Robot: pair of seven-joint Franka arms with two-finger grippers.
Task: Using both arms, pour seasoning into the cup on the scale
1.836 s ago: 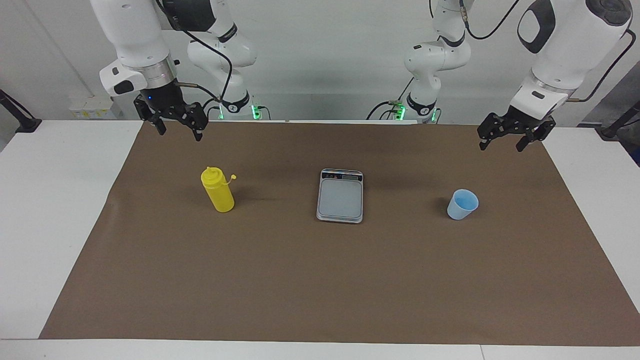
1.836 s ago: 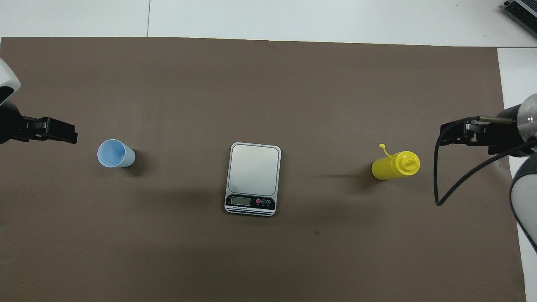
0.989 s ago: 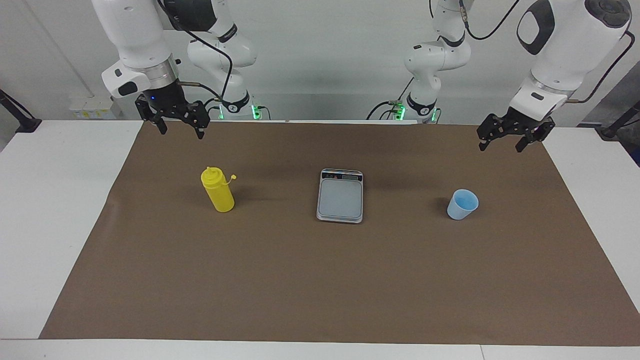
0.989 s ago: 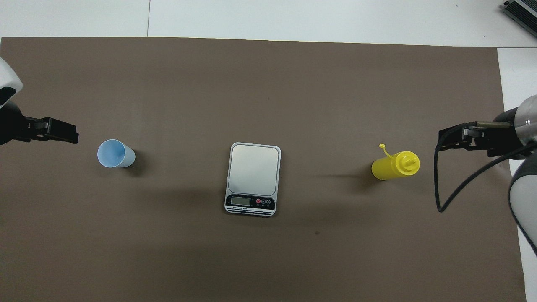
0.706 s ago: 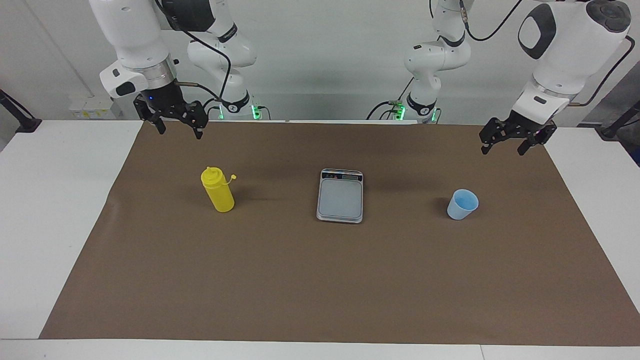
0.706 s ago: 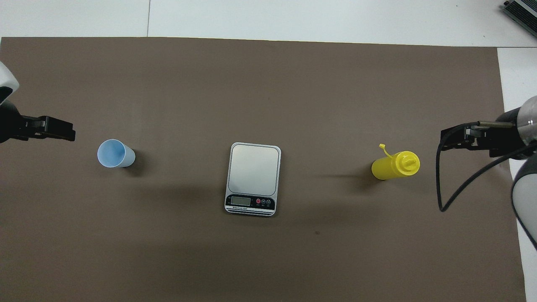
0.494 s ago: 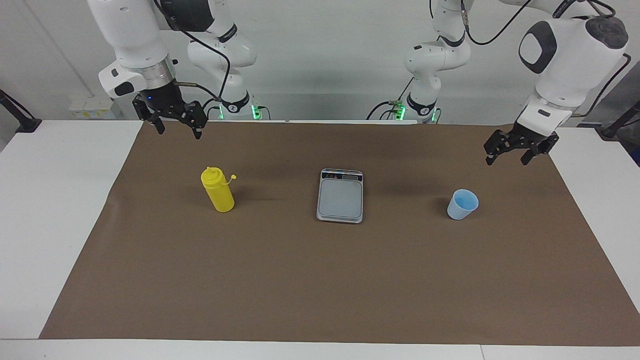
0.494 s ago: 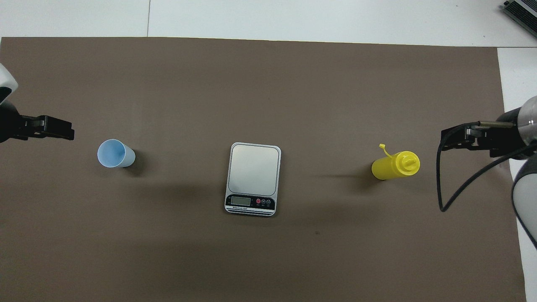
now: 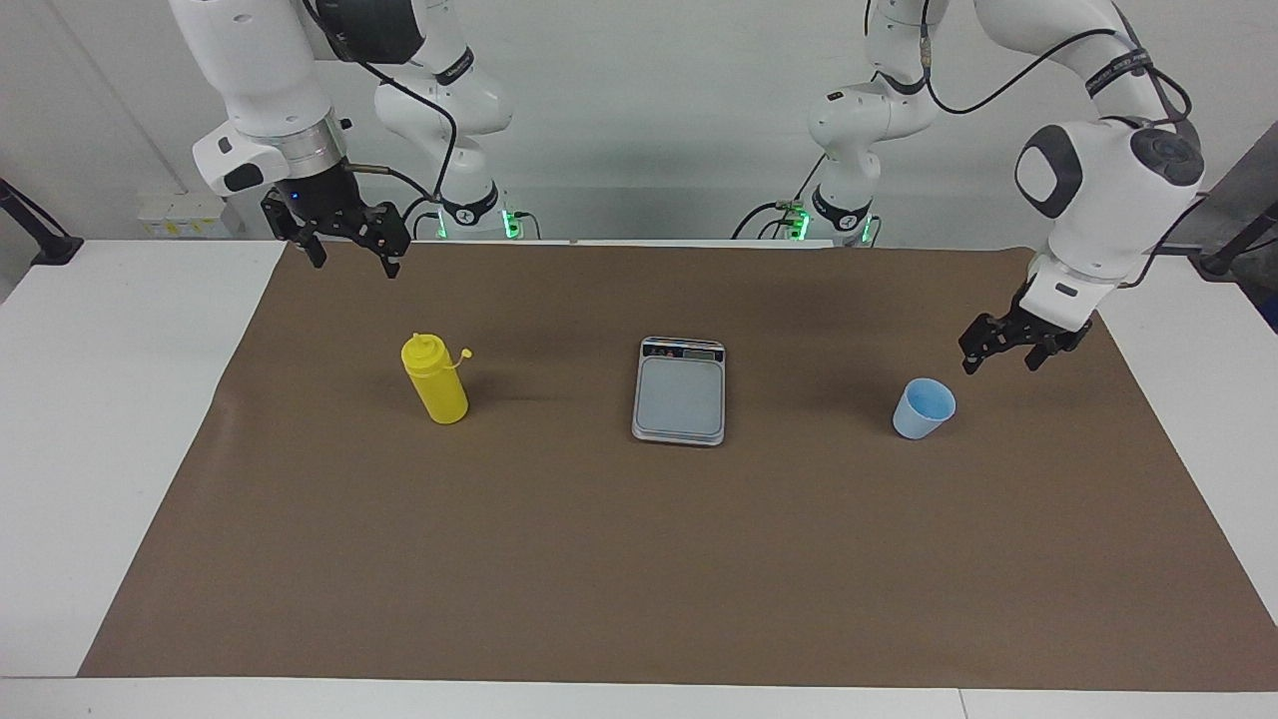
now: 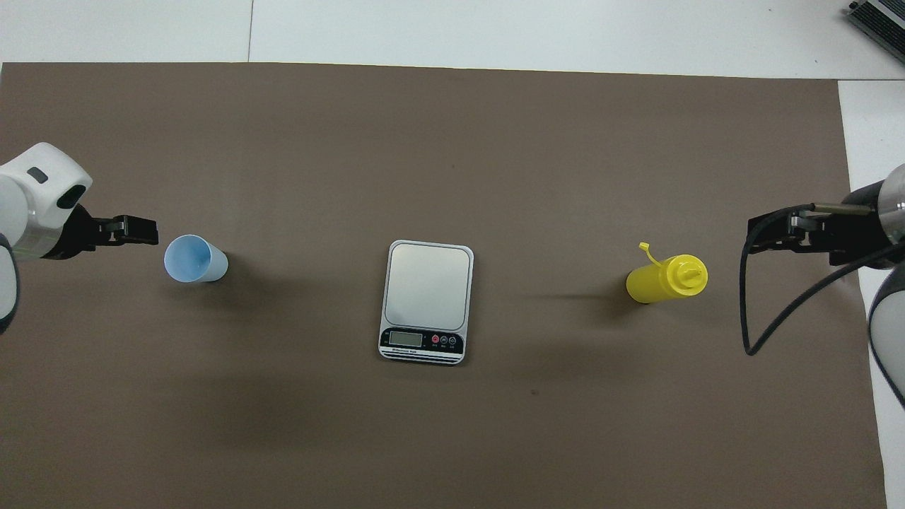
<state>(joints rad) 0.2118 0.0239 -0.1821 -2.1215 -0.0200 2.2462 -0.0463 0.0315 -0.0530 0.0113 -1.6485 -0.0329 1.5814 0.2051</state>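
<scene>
The yellow seasoning bottle [image 9: 434, 379] stands upright on the brown mat toward the right arm's end, its cap hanging off on its tether; it also shows in the overhead view [image 10: 666, 278]. The grey scale [image 9: 680, 389] lies bare mid-mat, also in the overhead view [image 10: 428, 300]. The light blue cup [image 9: 924, 407] stands upright toward the left arm's end, also in the overhead view [image 10: 194, 259]. My left gripper [image 9: 998, 357] is open, well above the mat near the cup, not touching it [image 10: 138, 230]. My right gripper [image 9: 349, 255] [image 10: 767, 237] is open and raised over the mat, apart from the bottle.
A brown mat [image 9: 639, 559] covers most of the white table [image 9: 100, 399]. A black cable [image 10: 746, 311] loops down from the right arm's wrist beside the bottle. A dark device [image 10: 880, 18] lies at the table's corner farthest from the robots.
My left gripper has come down and moved in toward the cup. My right gripper has stayed almost still. The bottle, cup and scale have not moved.
</scene>
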